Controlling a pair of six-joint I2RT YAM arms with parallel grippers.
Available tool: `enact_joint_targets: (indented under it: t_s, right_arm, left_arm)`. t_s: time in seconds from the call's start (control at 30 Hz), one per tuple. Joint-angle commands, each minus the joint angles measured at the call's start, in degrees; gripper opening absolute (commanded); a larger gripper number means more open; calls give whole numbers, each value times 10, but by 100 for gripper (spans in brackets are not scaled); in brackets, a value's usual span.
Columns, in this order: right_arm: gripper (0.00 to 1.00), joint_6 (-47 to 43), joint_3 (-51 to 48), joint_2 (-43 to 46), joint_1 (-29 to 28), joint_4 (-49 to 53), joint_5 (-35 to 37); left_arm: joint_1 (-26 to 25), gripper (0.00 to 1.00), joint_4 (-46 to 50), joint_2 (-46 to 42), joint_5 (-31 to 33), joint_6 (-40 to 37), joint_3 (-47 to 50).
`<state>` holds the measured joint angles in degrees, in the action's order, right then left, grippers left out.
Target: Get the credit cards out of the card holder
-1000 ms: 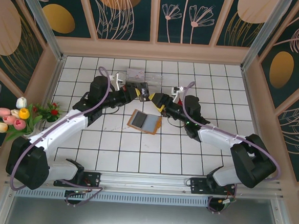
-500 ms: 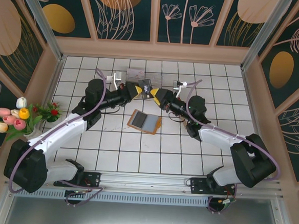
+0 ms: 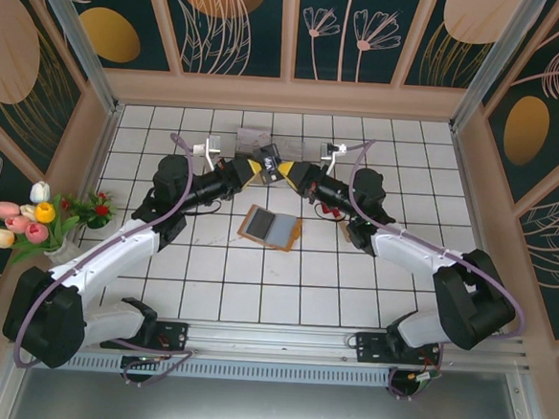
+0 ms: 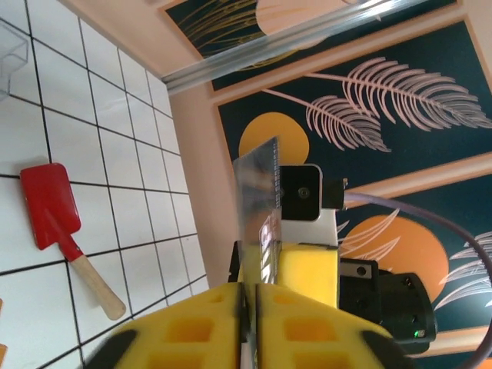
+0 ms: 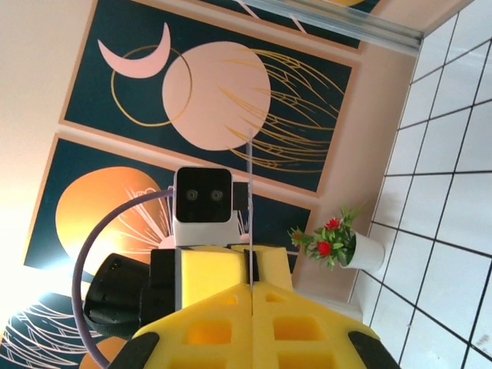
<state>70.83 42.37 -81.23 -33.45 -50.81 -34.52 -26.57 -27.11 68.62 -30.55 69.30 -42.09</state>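
Both grippers have risen a little since the earlier frame and now meet nose to nose just in front of the clear plastic box (image 3: 256,137). The card holder lies open and flat on the white tiled table (image 3: 207,281), skewed to the grid, tan rim around grey-blue inner panels, nothing resting on it. One credit card (image 3: 271,159) is raised behind the card holder, between the two tools. The right gripper (image 3: 284,171) has its yellow fingers pressed together on the card's thin edge (image 5: 250,223). The left gripper (image 3: 259,168) has the card standing in the narrow slot between its yellow fingers (image 4: 248,288); whether they pinch it or merely flank it cannot be told. In the left wrist view the card (image 4: 257,192) is a thin, glossy, grey rectangle seen nearly edge-on. A red spatula (image 4: 50,215) with a pale wooden handle lies on the tiles to the right of the card holder. Well to the card holder's left, against the side wall, stand a small white pot of red flowers (image 5: 361,250) and a bunch of tulips (image 3: 15,220).
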Motion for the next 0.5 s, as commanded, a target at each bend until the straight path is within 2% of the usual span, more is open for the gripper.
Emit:
enact_joint_targets:
  t_s: [0.0, 0.03, 0.1, 0.17, 0.2, 0.3, 0.47]
  right_arm:
    - [0, -64, 23, 3, 8, 48, -20]
    - [0, -87, 22, 10, 12, 75, -14]
    - [0, -143, 27, 18, 17, 128, -9]
    - [0, -207, 37, 24, 18, 189, 4]
    - [0, -247, 46, 23, 36, 220, 11]
    - [0, -344, 80, 11, 47, 296, 32]
    - [0, -490, 156, -44, 49, 368, 38]
  left_arm:
    - [0, 41, 53, -4, 38, -40, -10]
    - [0, 53, 84, -7, 59, -57, -15]
    - [0, 69, 130, -12, 100, -80, -16]
    - [1, 81, 160, -19, 140, -91, -8]
    - [0, 85, 171, -21, 158, -97, -3]
    - [7, 92, 203, -24, 197, -108, 12]
    - [28, 98, 255, -24, 240, -130, 23]
